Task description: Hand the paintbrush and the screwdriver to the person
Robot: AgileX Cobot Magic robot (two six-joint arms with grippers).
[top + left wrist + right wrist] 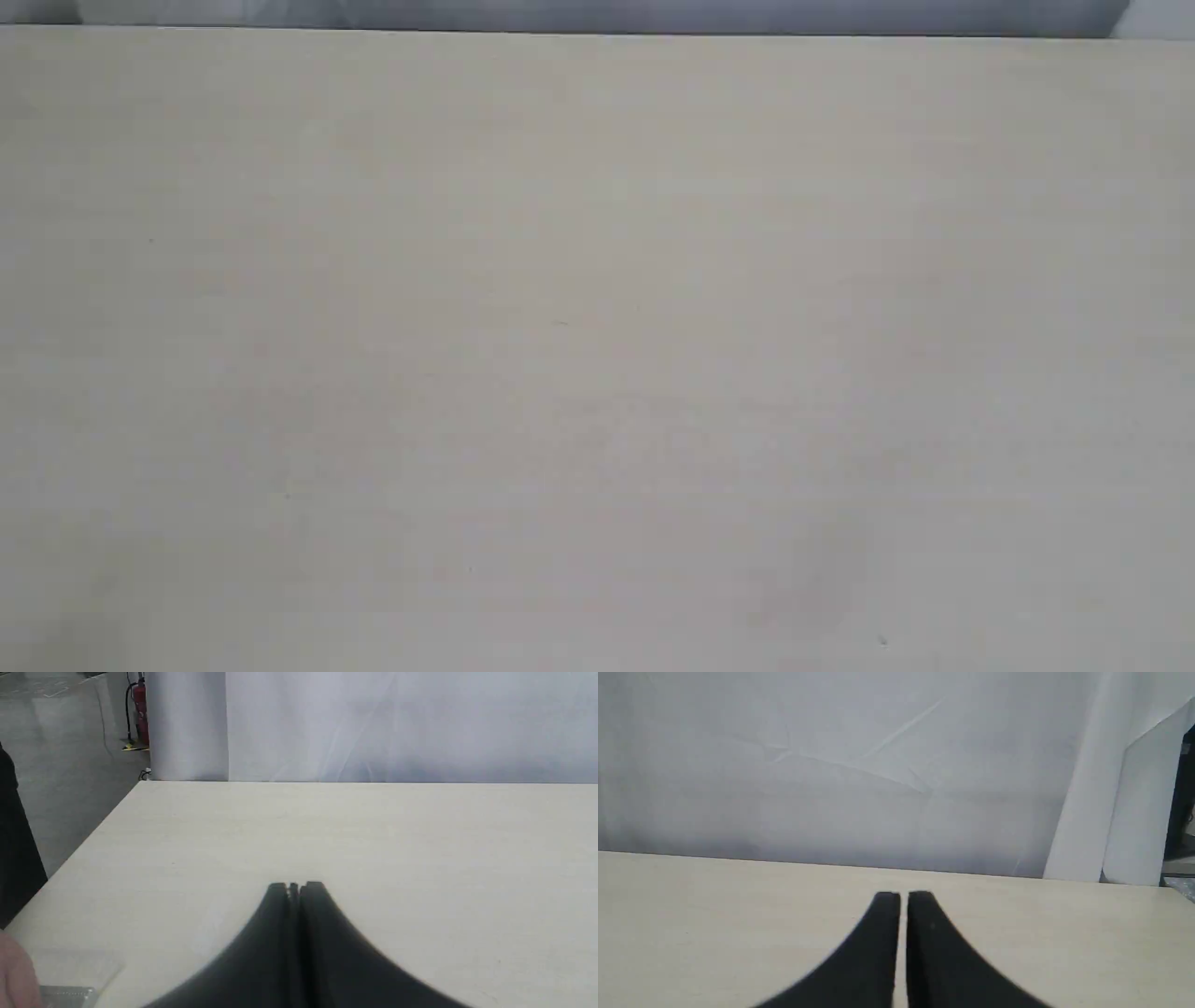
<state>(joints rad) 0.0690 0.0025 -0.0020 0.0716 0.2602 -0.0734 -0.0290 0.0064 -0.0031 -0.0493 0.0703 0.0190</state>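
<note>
In the left wrist view my left gripper (pixel 295 886) hovers over the pale table (pixel 373 835), black fingers pressed together with nothing between them. At that picture's corner lie pale bristles (pixel 77 966) and a silver ferrule (pixel 67 995), which look like the paintbrush; its handle is cut off. A blurred patch of bare skin (pixel 14 975), probably the person's hand, sits beside it. My right gripper (pixel 903 896) is shut too, with only a thin slit between its fingers and nothing held. The screwdriver is out of view. The exterior view shows bare table (pixel 597 355) only, no gripper.
The table's far edge meets a white curtain (pixel 397 728). Past the table's side edge are grey floor, a red fire extinguisher (pixel 140 709) and a dark shape (pixel 14 835). A white hanging sheet (pixel 1087 812) stands beyond the far edge in the right wrist view.
</note>
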